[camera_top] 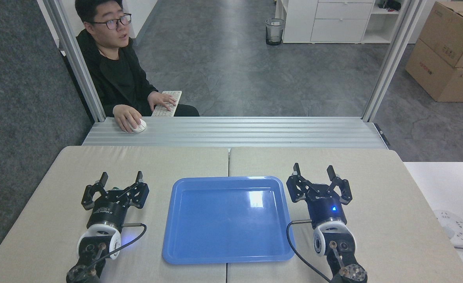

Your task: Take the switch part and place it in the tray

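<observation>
Item, pre-grasp step: switch part (115, 189), mostly hidden, between spread fingers of left hand (121, 177) left of empty tray (227, 257); right hand (313, 170) spread, idle; next, closing squarely.

Single head view, high, facing forward-down over beige table (176, 161); room floor beyond; no second view.
</observation>
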{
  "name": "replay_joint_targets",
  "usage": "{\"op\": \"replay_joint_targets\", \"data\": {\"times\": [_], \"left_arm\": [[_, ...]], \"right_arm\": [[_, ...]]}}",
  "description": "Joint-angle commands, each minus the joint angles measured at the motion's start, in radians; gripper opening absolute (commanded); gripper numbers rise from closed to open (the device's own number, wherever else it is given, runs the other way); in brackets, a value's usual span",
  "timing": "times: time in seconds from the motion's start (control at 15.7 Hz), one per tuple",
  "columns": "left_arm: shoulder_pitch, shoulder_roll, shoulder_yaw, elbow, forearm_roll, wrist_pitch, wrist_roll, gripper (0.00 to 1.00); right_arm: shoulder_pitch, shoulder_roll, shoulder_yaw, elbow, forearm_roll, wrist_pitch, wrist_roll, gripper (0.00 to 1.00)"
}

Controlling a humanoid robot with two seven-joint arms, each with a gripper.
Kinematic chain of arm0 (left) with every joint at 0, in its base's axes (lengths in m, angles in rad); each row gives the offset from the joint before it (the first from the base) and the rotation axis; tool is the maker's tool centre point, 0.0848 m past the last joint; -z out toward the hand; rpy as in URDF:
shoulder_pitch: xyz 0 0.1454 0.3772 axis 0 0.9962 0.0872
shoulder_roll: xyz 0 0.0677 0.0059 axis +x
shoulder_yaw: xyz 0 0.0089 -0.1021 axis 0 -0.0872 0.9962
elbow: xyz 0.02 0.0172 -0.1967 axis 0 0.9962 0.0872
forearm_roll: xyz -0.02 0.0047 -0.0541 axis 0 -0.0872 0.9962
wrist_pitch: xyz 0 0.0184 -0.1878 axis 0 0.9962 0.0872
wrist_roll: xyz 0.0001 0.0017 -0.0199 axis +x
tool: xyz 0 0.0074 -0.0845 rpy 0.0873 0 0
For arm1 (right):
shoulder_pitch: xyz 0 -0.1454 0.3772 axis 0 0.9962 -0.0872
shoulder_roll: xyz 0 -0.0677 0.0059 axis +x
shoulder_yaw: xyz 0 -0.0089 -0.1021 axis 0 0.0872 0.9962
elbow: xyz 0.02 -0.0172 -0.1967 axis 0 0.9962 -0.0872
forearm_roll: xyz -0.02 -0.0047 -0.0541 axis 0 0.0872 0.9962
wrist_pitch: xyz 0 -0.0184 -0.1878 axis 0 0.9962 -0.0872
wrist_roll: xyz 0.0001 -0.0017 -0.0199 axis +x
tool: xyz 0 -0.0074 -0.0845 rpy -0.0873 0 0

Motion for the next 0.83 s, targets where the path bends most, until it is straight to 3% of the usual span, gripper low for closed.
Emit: {"op": "replay_joint_targets", "data": {"times": [0.0,0.77], "left_arm": [[0.000,0.001,0.000,0.000,0.000,0.001,0.001,1.00],[-0.001,0.001,0.000,0.010,0.000,0.000,-0.001,1.00]], "right_arm": [[0.000,0.000,0.000,0.000,0.000,0.000,0.001,1.00],[0.000,0.000,0.000,0.000,0.000,0.000,0.001,1.00]]}}
